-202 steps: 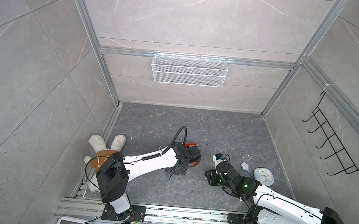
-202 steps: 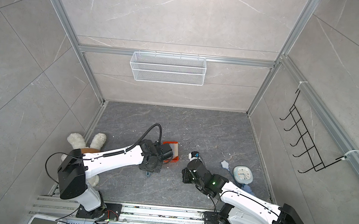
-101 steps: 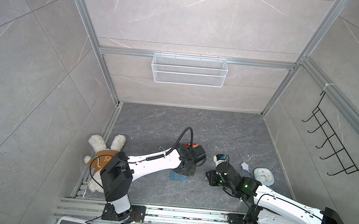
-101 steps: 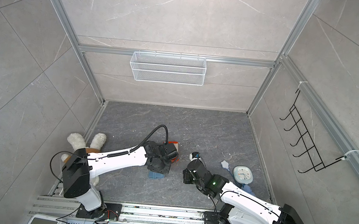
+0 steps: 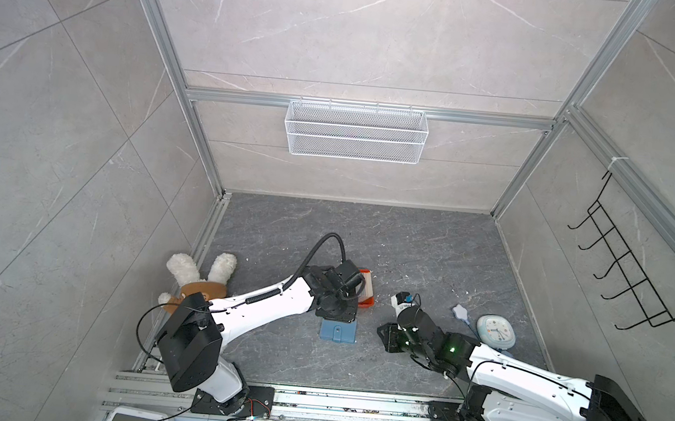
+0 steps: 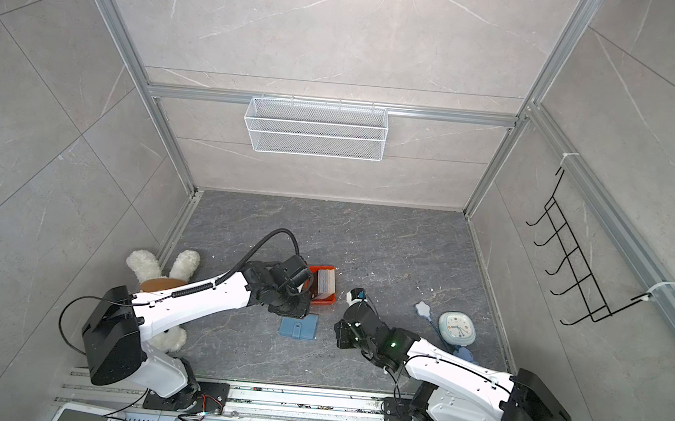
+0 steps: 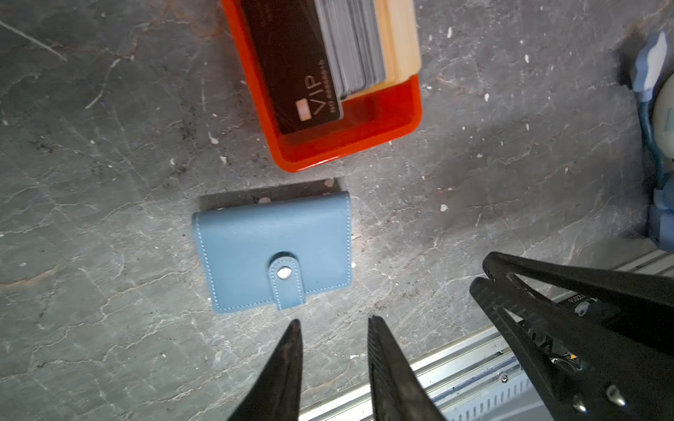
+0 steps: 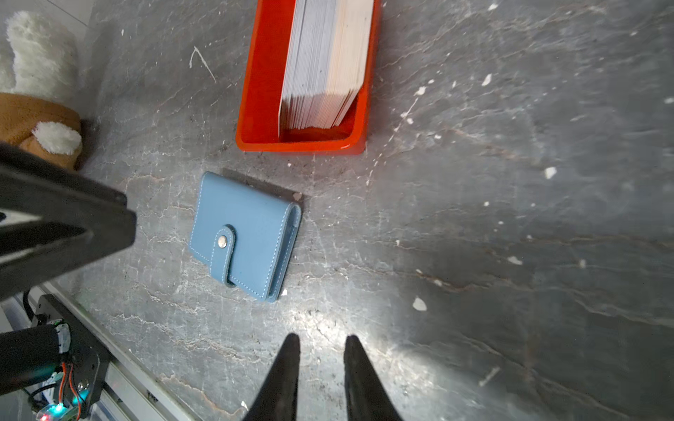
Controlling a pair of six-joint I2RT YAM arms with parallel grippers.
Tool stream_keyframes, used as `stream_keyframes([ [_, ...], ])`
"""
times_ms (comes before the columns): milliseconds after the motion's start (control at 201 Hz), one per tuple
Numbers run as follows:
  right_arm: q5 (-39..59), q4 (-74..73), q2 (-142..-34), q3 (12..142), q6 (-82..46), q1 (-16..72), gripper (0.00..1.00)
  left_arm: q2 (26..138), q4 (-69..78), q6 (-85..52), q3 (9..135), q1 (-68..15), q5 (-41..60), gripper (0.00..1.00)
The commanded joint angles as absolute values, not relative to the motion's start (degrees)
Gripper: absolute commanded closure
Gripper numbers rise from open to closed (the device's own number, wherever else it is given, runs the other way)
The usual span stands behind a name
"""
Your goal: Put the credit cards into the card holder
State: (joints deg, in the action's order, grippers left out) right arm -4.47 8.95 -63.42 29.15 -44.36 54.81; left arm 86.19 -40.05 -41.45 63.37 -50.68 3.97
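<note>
Left gripper (image 7: 333,320): jaws partly apart, empty, near the closed blue card holder (image 5: 338,331), lower centre of frame. Right gripper (image 8: 321,337): jaws narrowly parted, empty, touching nothing.

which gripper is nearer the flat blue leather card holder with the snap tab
Left. The left gripper hangs open right by the card holder, at its snap-tab edge; the right gripper sits off to its side, with bare floor between.

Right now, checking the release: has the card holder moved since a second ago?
Yes. The card holder dropped flat, spreading rightward, in front of the orange tray.
</note>
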Motion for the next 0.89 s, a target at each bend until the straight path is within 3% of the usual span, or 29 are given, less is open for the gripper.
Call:
stream_keyframes([
  [0, -4.45, 4.96, -66.49, 29.85, -46.29, 56.96, 0.74, 83.94, -35.52, -37.72, 60.43, -47.46, 9.44, 0.61],
  [473, -2.39, -6.79, -80.75, 33.03, -51.52, 63.14, 0.75, 86.49, -21.74, -31.98, 52.79, -35.68, 19.96, 0.47],
  [886, -1.08, -9.79, -85.22, 34.30, -53.46, 64.35, 0.76, 92.24, -13.21, -30.57, 49.59, -33.64, 22.65, 0.58],
])
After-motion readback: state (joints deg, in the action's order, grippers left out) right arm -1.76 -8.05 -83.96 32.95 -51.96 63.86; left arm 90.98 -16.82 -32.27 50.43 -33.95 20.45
